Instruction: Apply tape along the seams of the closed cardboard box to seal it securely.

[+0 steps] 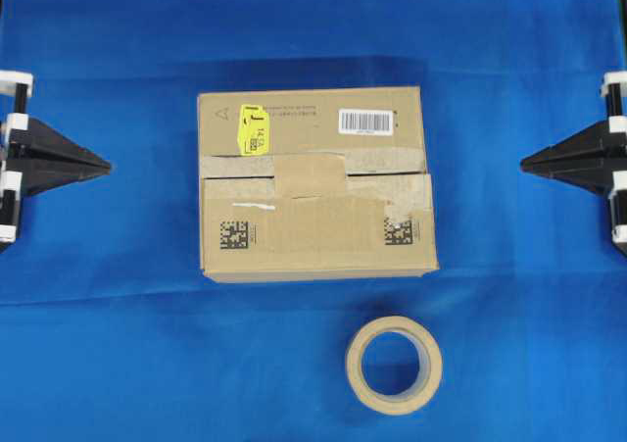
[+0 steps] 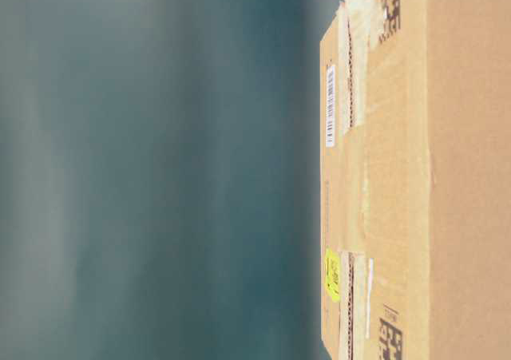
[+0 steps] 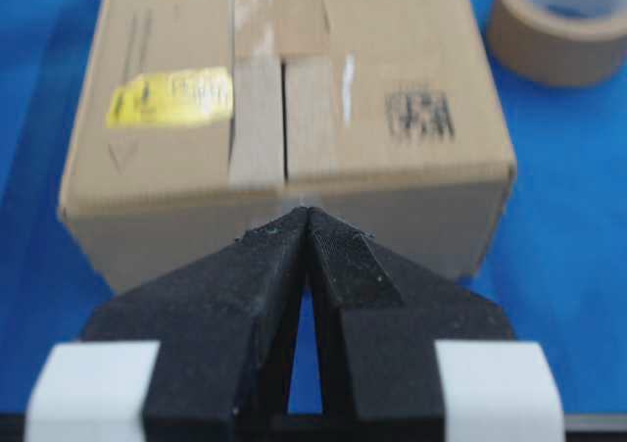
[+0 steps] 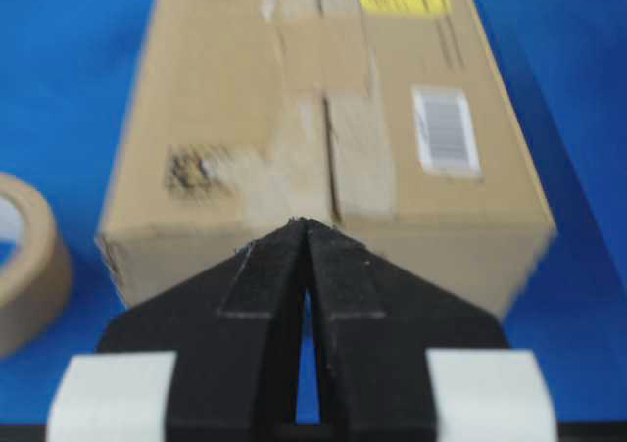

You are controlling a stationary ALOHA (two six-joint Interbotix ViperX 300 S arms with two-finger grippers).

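Note:
The cardboard box (image 1: 315, 182) lies closed in the middle of the blue cloth, with a yellow sticker (image 1: 254, 129), a white barcode label (image 1: 365, 122) and two black square codes. Its seam (image 1: 382, 173) runs left to right between the flaps, edged with pale torn strips. A small tan piece of tape (image 1: 310, 175) lies flat across the seam near the middle. My left gripper (image 1: 106, 167) is shut and empty, well left of the box. At the far right my right gripper (image 1: 523, 166) is also shut, holding nothing. Both wrist views face the box's ends (image 3: 284, 231) (image 4: 323, 246).
A beige tape roll (image 1: 394, 365) lies flat on the cloth in front of the box, toward the right. It also shows in the left wrist view as the roll (image 3: 558, 30) and at the left edge of the right wrist view as the roll (image 4: 24, 266). Blue cloth (image 1: 118, 344) surrounds everything.

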